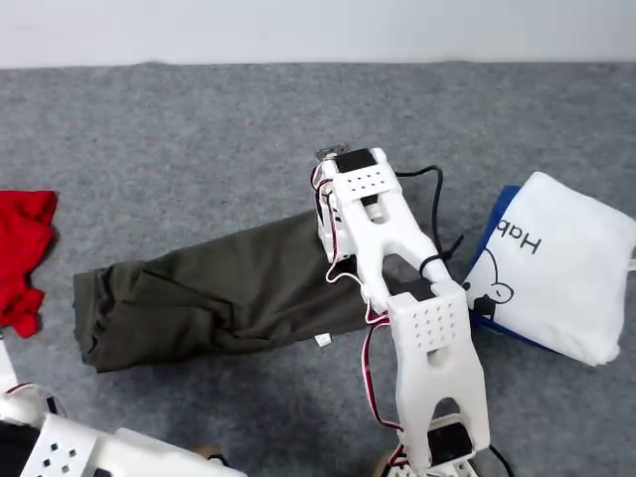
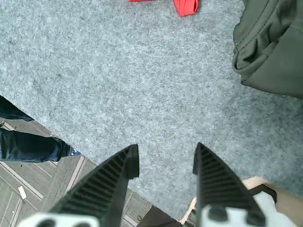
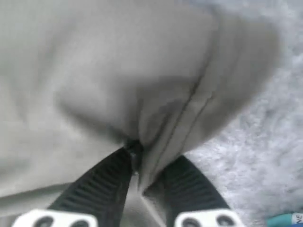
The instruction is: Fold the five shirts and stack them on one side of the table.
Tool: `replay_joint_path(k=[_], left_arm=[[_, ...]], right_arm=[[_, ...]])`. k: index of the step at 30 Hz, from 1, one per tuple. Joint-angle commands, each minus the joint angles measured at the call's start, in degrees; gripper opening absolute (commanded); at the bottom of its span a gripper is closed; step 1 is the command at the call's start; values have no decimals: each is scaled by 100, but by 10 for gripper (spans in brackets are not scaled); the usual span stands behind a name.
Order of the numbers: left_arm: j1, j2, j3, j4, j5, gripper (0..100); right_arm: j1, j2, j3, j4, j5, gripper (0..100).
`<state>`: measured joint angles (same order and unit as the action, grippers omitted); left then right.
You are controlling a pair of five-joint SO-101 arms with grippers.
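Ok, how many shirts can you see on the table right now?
4. A red shirt at the high view's left edge, an olive shirt lying in the middle, and a white shirt folded on a blue shirt at the right. A fifth may be hidden.

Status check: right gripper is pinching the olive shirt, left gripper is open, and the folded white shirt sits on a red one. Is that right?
Not quite. The folded white shirt sits on a blue shirt, as the high view shows; the red shirt lies apart at that view's opposite edge. The right gripper does pinch the olive shirt, and the left gripper is open.
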<state>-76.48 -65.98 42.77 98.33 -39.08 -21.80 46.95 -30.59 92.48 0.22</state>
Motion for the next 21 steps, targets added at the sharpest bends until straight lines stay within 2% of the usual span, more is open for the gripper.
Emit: replay_joint_path(k=[1,8,12,16,21], left_arm=[[35,0,-66,-132,-70,195],[35,-9,-374,-123,-70,194],[35,-9,-488,-105,-70,194],[35,-9,-453,-88,-70,194],[35,-9,-453,-114,-70,194]], right_arm=[[136,48,-237,470,264,9],[1385,-13,-1477,1051,1424,10],[1745,-391,-1521,1059,2066,10],[1648,-927,-1327,1059,2382,10],[945,-1842,-492,1059,2708,10]])
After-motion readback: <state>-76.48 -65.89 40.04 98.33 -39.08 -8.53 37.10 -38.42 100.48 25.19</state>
